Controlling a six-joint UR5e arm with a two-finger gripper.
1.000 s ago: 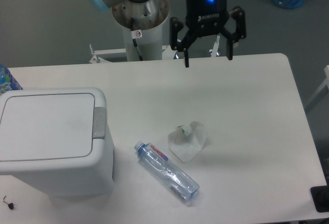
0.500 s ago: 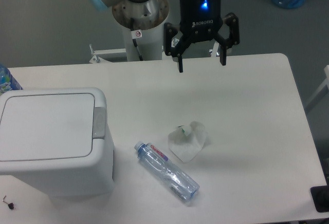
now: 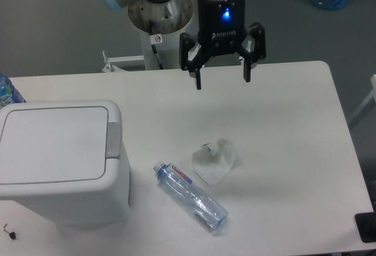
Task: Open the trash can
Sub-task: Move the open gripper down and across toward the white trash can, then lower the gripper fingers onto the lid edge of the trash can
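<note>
The trash can [image 3: 59,156] is a large boxy white bin at the left front of the table. Its flat white lid [image 3: 53,143] lies shut, with the grey push-button tab [image 3: 113,140] on its right edge. My gripper [image 3: 222,82] hangs above the back middle of the table, well to the right of and behind the can. Its two black fingers are spread wide and hold nothing.
A crumpled white tissue [image 3: 214,161] lies mid-table. A clear plastic bottle [image 3: 191,195] lies on its side in front of it, right of the can. The robot's base [image 3: 160,18] stands behind the table. A blue bottle [image 3: 7,91] peeks in at the left edge.
My gripper has moved left and slightly lower over the back of the table, staying open. The can, bottle and tissue have not moved.
</note>
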